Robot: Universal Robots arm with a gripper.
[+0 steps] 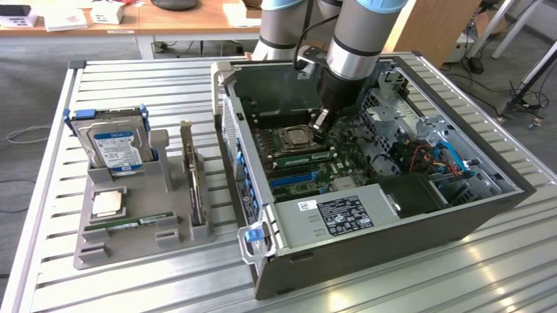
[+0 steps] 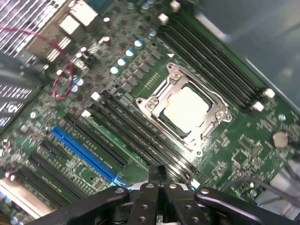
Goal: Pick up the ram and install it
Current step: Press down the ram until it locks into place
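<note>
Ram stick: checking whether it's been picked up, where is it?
The ram stick lies on the grey holder at the exterior view's left, next to the square processor chip, outside the computer case.

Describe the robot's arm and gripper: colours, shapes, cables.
The arm is a thick grey cylinder with a light blue cap and a shiny silver band lower down. A black cable runs along it. Below sits a black wrist block narrowing to the slim black gripper, whose black metal links carry small round bolts.
</note>
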